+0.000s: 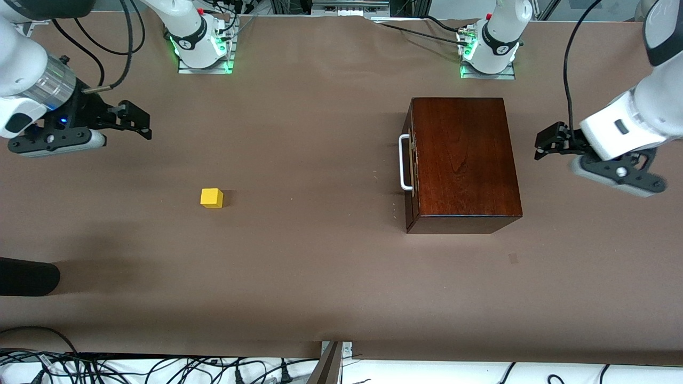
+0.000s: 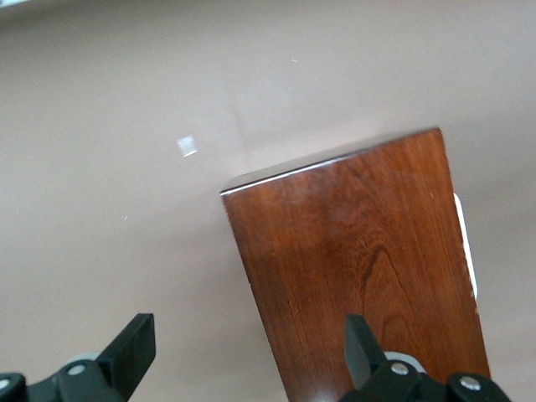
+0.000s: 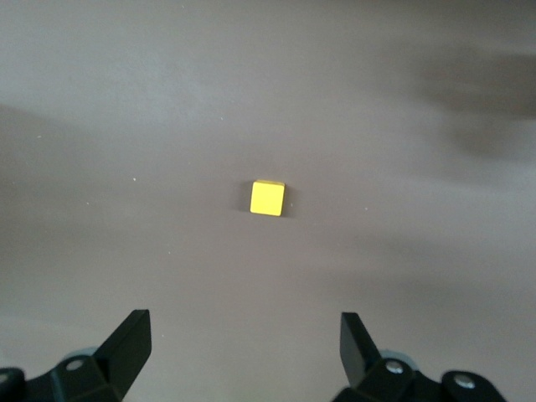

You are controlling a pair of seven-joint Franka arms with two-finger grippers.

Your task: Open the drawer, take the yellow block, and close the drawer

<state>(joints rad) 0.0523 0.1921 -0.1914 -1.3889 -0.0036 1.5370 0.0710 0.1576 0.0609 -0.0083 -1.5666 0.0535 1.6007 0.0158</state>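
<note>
Covering the whole table is a plain brown sheet (image 1: 320, 277), with two arm bases along one edge. One glossy mahogany-coloured rectangular wooden box (image 1: 463, 160) sits at about three o'clock of one small bright yellow cube (image 1: 212, 197), well apart; its drawer (image 1: 412, 162) is pushed in, contents hidden. Left gripper (image 1: 549, 144) hovers beside the box, fingers wide; right gripper (image 1: 136, 121), also spread, hangs over bare table.

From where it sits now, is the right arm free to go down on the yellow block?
Probably yes. The yellow block lies alone on bare table, with the box toward the left arm's end. The right gripper hangs open above the table, nothing between them.
</note>
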